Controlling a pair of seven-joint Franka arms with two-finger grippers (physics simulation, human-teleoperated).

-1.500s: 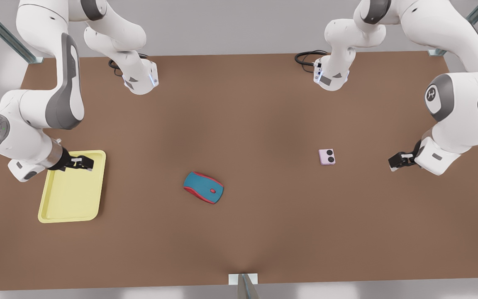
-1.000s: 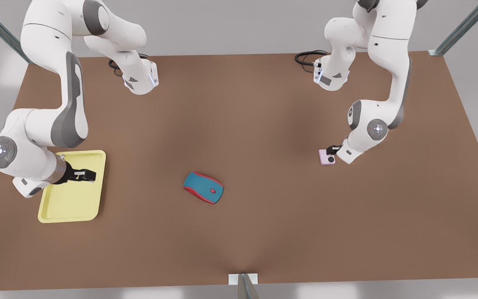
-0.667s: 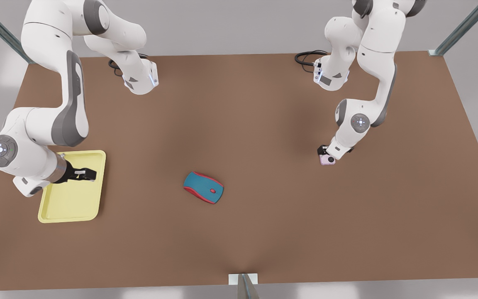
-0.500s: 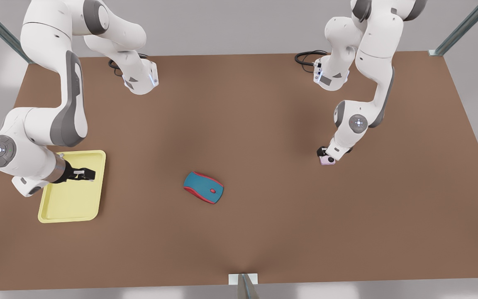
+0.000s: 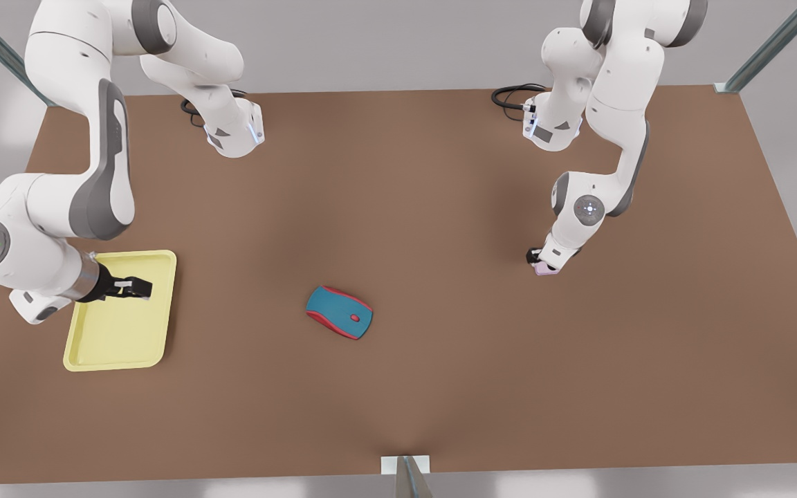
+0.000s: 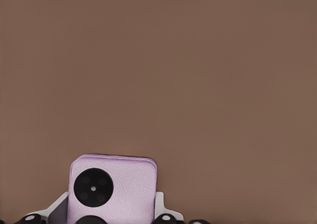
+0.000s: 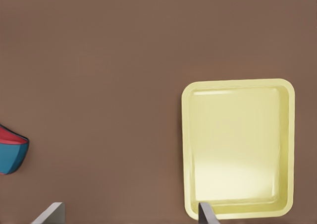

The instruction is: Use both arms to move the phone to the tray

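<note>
The phone (image 5: 546, 270) lies flat on the brown table (image 5: 440, 360) in the right half of the front view, a little above mid-height, with most of it covered there by the left gripper (image 5: 539, 260), which is down on top of it. In the left wrist view the phone (image 6: 113, 188) sits at the bottom edge of the frame, left of centre, its pale pink face up and one dark round lens in full sight with a second cut off by the frame edge; a light grey finger (image 6: 58, 210) stands just beside each of its two sides, bracketing it, but whether the pads actually press on it cannot be told. The right gripper (image 5: 134, 288) hangs over the upper part of the yellow tray (image 5: 118, 365) at the far left of the front view, and its fingers are open. In the right wrist view two grey fingertips (image 7: 51, 214) stand well apart along the bottom edge, so that gripper is open; nothing is between them. The tray (image 7: 237, 213) fills the right half of that view and lies bare. A blue and red mouse (image 5: 339, 312) rests on the table near the centre of the front view, well apart from both phone and tray, and its edge (image 7: 12, 154) shows at the left border of the right wrist view.
</note>
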